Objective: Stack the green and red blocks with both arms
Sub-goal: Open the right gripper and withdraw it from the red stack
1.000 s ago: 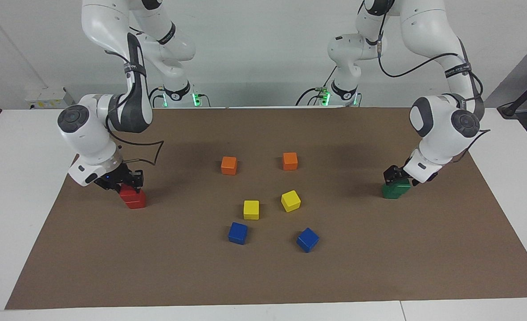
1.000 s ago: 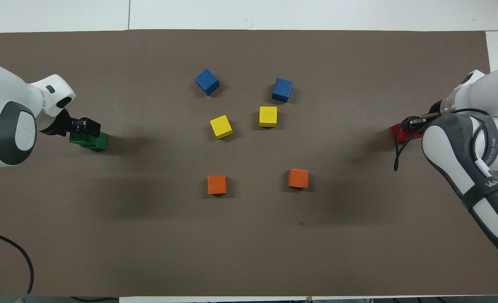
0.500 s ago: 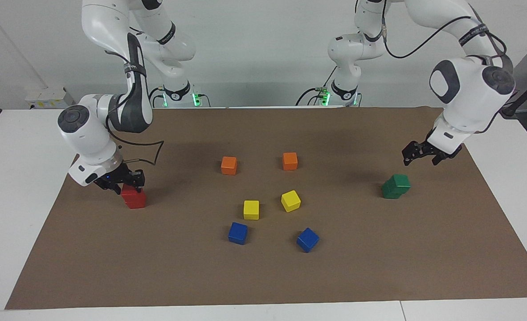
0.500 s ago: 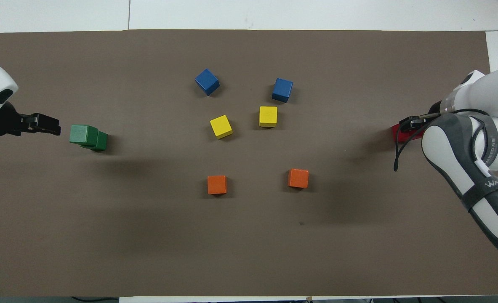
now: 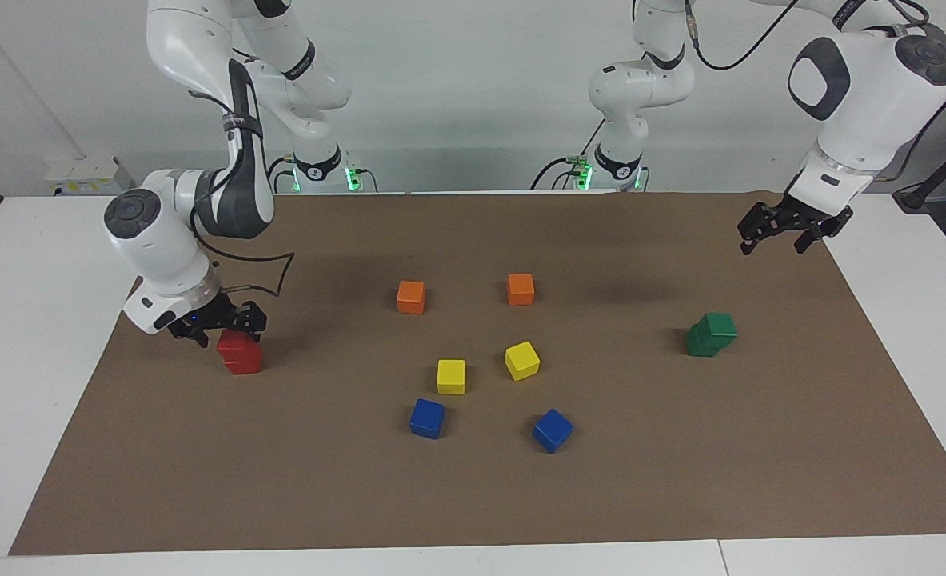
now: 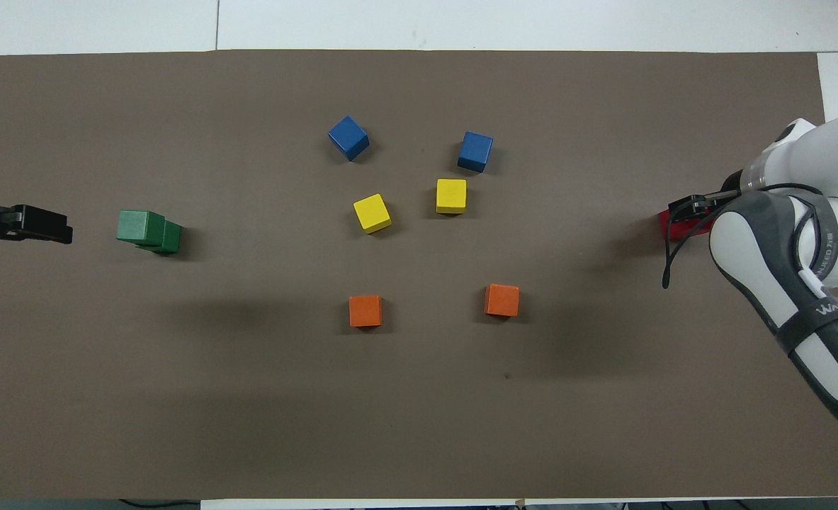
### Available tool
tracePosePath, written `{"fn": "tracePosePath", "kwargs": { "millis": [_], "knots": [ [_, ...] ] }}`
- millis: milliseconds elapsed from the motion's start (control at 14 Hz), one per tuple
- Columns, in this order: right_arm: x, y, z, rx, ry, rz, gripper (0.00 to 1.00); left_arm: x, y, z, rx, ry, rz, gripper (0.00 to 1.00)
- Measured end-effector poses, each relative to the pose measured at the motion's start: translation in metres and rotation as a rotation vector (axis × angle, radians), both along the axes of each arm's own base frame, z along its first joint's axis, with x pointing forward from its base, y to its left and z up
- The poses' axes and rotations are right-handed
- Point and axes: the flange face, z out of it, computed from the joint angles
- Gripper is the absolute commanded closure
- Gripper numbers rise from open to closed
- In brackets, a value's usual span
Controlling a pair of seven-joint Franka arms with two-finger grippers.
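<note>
We see two orange cubes (image 5: 411,297) (image 5: 520,289), two yellow cubes (image 5: 451,376) (image 5: 521,360), two blue cubes (image 5: 427,418) (image 5: 552,430) mid-desk, on brown mat (image 5: 680,480); blue at 6 o'clock of yellow.

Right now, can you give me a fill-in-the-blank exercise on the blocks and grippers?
The green cube stack is ___ cubes high.
The left gripper hangs open above the brown mat, holding ___.
The cube stack at the right gripper is coloured ___.
Missing words: two; nothing; red.
</note>
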Motion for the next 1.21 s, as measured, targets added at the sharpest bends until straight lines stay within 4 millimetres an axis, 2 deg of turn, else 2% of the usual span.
{"fn": "tracePosePath", "kwargs": {
  "millis": [143, 214, 357, 571, 786, 929, 1071, 1214],
  "knots": [
    [0.002, 0.000, 0.007, -0.001, -0.010, 0.001, 0.00, -0.001, -0.021, 0.017, 0.016, 0.015, -0.043, 0.00],
    [0.004, 0.002, 0.017, -0.002, -0.016, 0.003, 0.00, -0.001, -0.030, 0.027, 0.018, 0.025, -0.060, 0.00],
    [0.006, 0.010, 0.057, -0.005, -0.035, 0.016, 0.00, 0.002, -0.049, 0.045, 0.018, 0.052, -0.091, 0.00],
    [-0.010, 0.029, 0.131, -0.016, -0.075, 0.043, 0.00, 0.010, -0.070, 0.050, 0.022, 0.052, -0.048, 0.00],
    [-0.040, 0.034, 0.194, -0.025, -0.068, 0.043, 0.00, 0.010, -0.071, 0.047, 0.025, 0.063, -0.034, 0.00],
    [-0.057, 0.038, 0.224, -0.030, -0.073, 0.046, 0.00, 0.009, -0.071, 0.049, 0.025, 0.065, -0.034, 0.00],
    [-0.070, 0.044, 0.242, -0.034, -0.077, 0.053, 0.00, 0.005, -0.073, 0.054, 0.026, 0.064, -0.037, 0.00],
    [-0.076, 0.046, 0.248, -0.026, -0.069, 0.052, 0.00, 0.000, -0.071, 0.062, 0.026, 0.057, -0.033, 0.00]
  ]
}}
